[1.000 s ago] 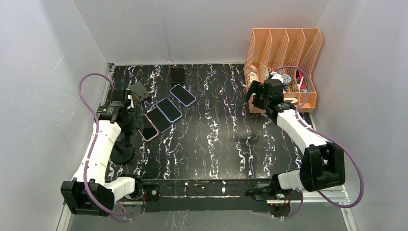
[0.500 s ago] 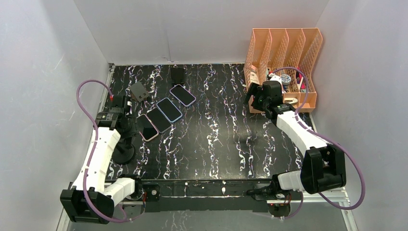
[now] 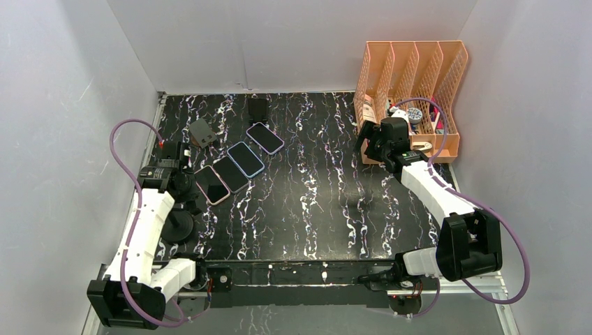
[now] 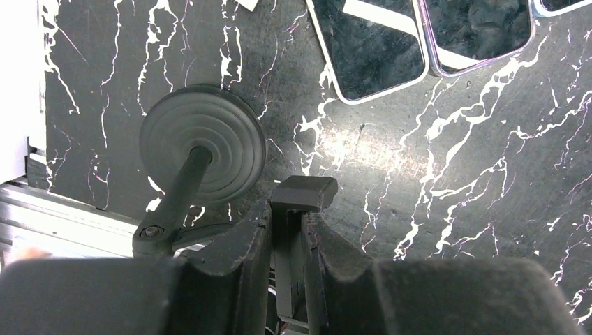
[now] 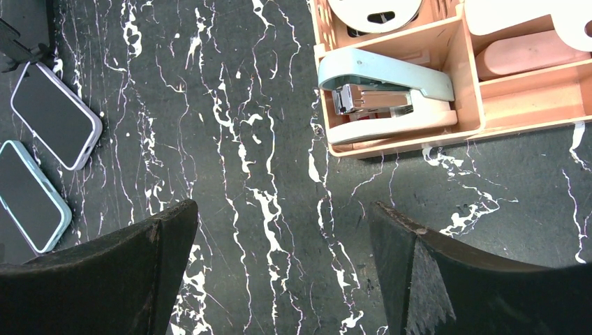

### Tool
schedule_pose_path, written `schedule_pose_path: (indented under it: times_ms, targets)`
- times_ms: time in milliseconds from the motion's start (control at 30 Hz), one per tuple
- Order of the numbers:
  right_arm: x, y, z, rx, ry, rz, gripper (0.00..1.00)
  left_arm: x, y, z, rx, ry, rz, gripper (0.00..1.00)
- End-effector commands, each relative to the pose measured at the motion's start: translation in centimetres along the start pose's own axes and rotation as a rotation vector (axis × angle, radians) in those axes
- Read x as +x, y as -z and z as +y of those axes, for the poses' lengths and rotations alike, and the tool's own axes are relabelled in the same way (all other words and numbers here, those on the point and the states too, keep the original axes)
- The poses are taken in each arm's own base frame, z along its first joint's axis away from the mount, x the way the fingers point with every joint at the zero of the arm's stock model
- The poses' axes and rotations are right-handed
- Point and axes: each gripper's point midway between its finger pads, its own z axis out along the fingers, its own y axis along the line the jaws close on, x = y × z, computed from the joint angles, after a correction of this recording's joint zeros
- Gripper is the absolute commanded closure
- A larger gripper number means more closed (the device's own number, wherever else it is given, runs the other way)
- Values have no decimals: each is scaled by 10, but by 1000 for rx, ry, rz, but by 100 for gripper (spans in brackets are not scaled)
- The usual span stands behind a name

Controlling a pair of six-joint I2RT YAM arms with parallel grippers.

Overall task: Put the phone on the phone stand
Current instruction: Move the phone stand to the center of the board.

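Note:
Several phones lie in a diagonal row on the black marble table; the nearest one (image 3: 211, 185) has a pink edge. The phone stand has a round black base (image 3: 177, 227) (image 4: 202, 143) and a thin stem. My left gripper (image 3: 180, 184) (image 4: 293, 209) is shut on the stand's black holder head (image 4: 304, 193), just left of the nearest phone (image 4: 370, 45). Over bare table beside the orange organizer, my right gripper (image 3: 370, 139) (image 5: 283, 230) is open and holds nothing.
The orange desk organizer (image 3: 447, 143) stands at the back right and holds a pale green stapler (image 5: 384, 94) and other items. Two small black stands (image 3: 202, 132) (image 3: 258, 109) sit behind the phone row. Walls enclose the table on the left, right and back.
My left gripper has pulled back toward the near left, away from the phones, and its jaws have closed on the stand's head. The right arm has barely moved.

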Motion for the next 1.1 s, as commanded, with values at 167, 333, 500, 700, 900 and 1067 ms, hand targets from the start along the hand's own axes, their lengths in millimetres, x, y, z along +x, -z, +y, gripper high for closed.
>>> schedule_pose_path:
  times_ms: [167, 333, 500, 700, 900, 1067]
  targets:
    - [-3, 2, 2, -10, 4, -25, 1, -7, 15, 3, 2, -9, -19, 100]
    - [-2, 1, 3, -23, 0, -24, 1, -14, 19, 1, 16, -9, -43, 100]
    - [1, -2, 5, -35, 0, -20, 1, -17, 23, 2, 20, -5, -60, 100]
    - [1, 0, 6, -50, 1, -27, 1, -19, 22, 0, 23, -7, -59, 100]
    - [1, 0, 9, -63, 2, -26, 1, -18, 26, 2, 19, -1, -72, 100]
    - [0, 1, 10, -67, 6, -31, 1, -30, 34, -1, 41, -14, -92, 100]
